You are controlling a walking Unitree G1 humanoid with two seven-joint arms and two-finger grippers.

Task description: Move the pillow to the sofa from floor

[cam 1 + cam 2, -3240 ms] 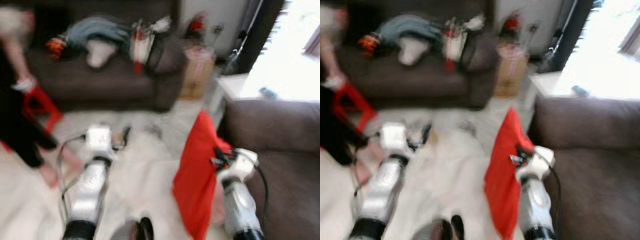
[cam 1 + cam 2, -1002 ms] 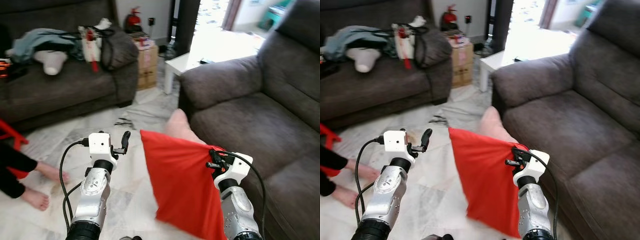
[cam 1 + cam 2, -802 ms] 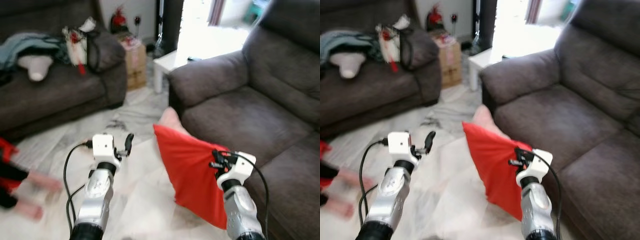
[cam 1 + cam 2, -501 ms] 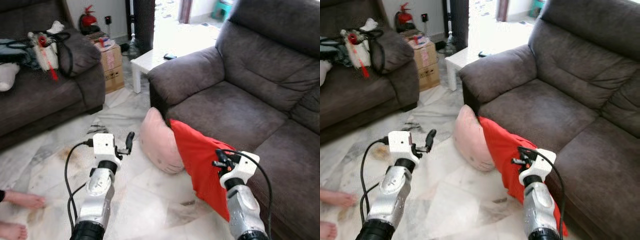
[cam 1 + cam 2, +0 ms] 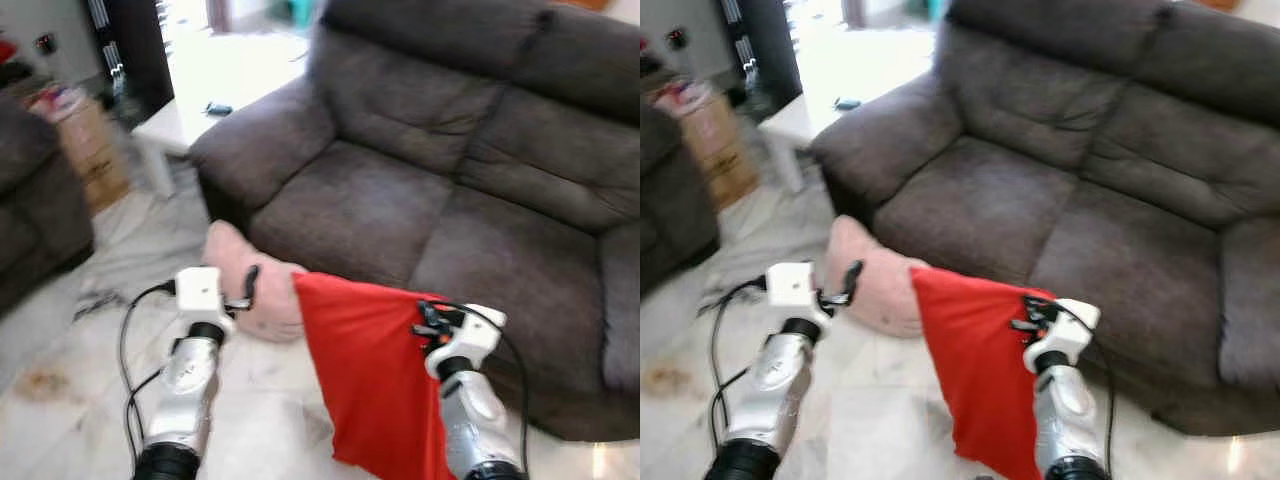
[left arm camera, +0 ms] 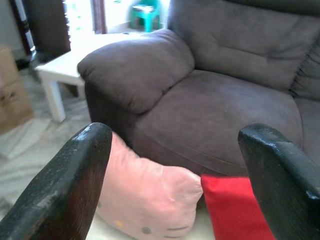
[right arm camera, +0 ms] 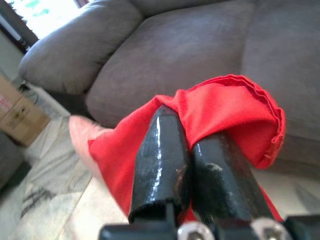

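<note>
— Two fingers on one corner: is that all that carries the red pillow (image 5: 375,385)?

— So it looks. The right gripper (image 7: 192,165) has its fingers pressed together on a bunched corner of the cover, and the rest of the pillow hangs below and to the inner side of that gripper, clear of the floor (image 5: 60,340). It hangs in front of the sofa (image 5: 420,200), not yet on it.

— What could go wrong with such a hold?

— The cloth could creep out of the pinch. The whole weight pulls on a fold of fabric, and a swing or a quick lift would likely tug it loose, dropping the pillow short of the seat.

— And the sofa's front edge?

— A fair worry. The seat cushion lies ahead of the right gripper, while most of the pillow dangles beneath it. Carried forward at this height, the hanging part would probably catch the sofa's front and drag or fold under.

— What of the left gripper (image 6: 172,165)?

— Its fingers are spread wide with nothing between them. A pink pillow (image 5: 250,285) lies on the floor just ahead of it, leaning at the sofa's base beside the armrest (image 6: 135,67). If the robot steps closer, that arm or a foot might shove the pink one, though that is only a guess.
</note>
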